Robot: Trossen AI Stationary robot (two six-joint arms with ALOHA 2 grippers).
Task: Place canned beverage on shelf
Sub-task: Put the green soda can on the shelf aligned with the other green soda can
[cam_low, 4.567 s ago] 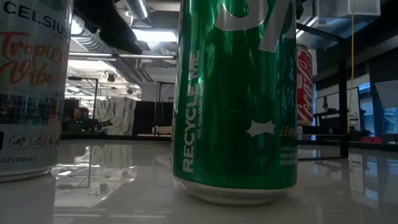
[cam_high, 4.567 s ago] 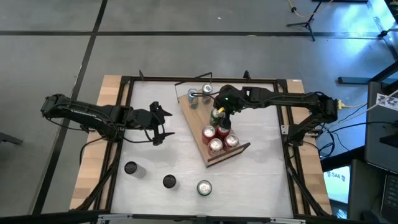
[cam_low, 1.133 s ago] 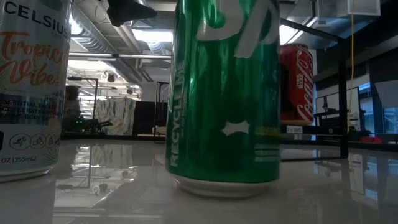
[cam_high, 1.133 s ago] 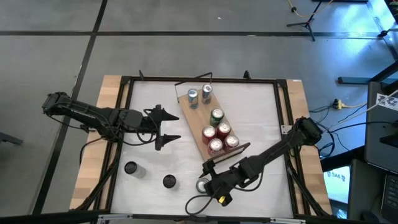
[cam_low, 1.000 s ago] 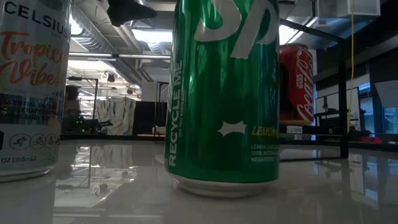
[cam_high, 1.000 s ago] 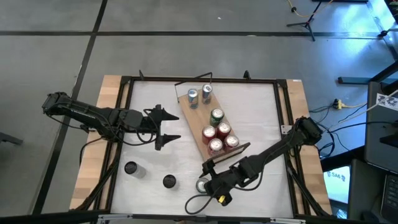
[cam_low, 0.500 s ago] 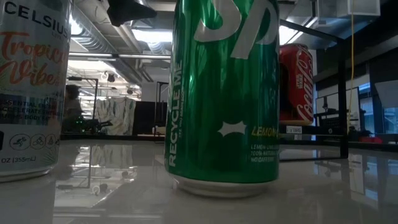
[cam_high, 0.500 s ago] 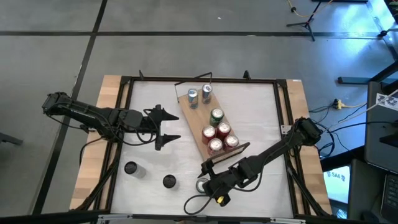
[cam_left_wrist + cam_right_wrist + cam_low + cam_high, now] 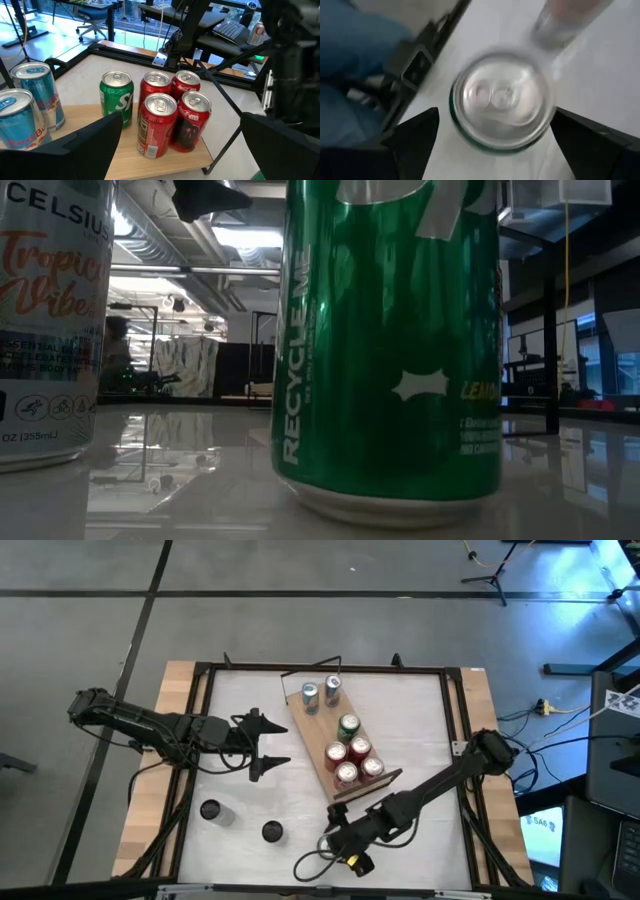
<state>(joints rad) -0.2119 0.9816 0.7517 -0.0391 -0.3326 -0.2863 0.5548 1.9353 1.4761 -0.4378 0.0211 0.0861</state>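
Note:
A green can (image 9: 385, 350) stands upright on the white table near its front edge. My right gripper (image 9: 330, 837) hangs over it, open and slanting down, and partly hides it in the high view. In the right wrist view the two fingers stand either side of the can's silver top (image 9: 502, 97). The shelf (image 9: 318, 740), a light-wood board, lies at the table's middle and carries two blue-and-silver cans, a green can (image 9: 116, 95) and several red cans (image 9: 159, 125). My left gripper (image 9: 280, 742) waits open to the left of the shelf. My right gripper comes at the green can from above, slanting down, with one finger (image 9: 415, 135) on each side of the can's top rim (image 9: 465, 132). Whether a finger touches the can's wall, I cannot tell. The can stands with its base on the table.
Two more cans (image 9: 210, 810) (image 9: 272, 831) stand at the table's front left; one is the white can (image 9: 50, 320) that the low view shows. A black frame (image 9: 200, 670) runs round the table, with wooden strips at both sides.
My right gripper has sunk a little over the green can and rolled about its own axis; it now covers part of the can's top in the high view. In the low view the can has shifted right and looms larger, hiding the red can behind it.

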